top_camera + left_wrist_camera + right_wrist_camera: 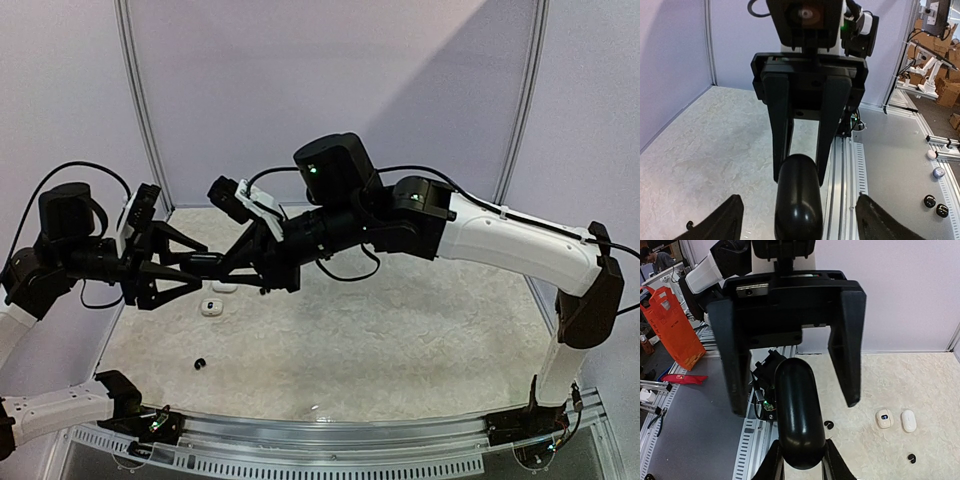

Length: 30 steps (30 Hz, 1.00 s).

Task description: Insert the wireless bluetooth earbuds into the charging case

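The right tool (802, 465) is closed narrowly on one end of the black charging case (795, 405), whose long axis points into the wide-open left tool (800, 197), while a black earbud (828, 425) lies on the desk (920, 380) below.

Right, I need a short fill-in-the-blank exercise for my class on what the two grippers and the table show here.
1. The right gripper is clamped on a pebble-shaped case whose colour is ___.
2. The left gripper has its jaws ___, one on either side of the case without touching it.
3. On the table, ___ small white items lie side by side.

Missing words: black; open; two.
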Each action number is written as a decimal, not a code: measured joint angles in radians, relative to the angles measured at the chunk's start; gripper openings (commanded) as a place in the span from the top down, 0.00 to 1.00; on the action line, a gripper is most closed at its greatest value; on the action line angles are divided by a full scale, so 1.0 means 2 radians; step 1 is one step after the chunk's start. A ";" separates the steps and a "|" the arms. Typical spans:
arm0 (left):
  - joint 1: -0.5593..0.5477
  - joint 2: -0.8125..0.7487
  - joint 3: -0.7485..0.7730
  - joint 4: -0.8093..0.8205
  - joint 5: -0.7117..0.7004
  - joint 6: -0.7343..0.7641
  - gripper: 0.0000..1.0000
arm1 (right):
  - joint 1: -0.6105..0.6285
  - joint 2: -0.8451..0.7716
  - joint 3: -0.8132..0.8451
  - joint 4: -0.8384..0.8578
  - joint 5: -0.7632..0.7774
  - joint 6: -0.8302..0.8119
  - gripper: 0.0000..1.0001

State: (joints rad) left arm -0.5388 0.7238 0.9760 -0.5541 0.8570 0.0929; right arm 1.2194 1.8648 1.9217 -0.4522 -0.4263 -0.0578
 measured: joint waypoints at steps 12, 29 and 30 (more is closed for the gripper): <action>-0.001 -0.038 -0.043 0.006 -0.013 0.022 0.57 | 0.009 -0.010 0.002 -0.055 0.052 -0.020 1.00; -0.002 -0.025 -0.046 0.056 -0.002 -0.011 0.66 | 0.013 -0.022 0.008 -0.050 0.057 -0.028 1.00; -0.003 -0.025 -0.047 0.061 -0.001 -0.016 0.68 | 0.013 -0.022 0.008 -0.050 0.057 -0.029 1.00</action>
State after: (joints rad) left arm -0.5453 0.6746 0.8825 -0.4313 0.8547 0.0605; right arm 1.2453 1.8202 1.9385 -0.5526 -0.3119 -0.1150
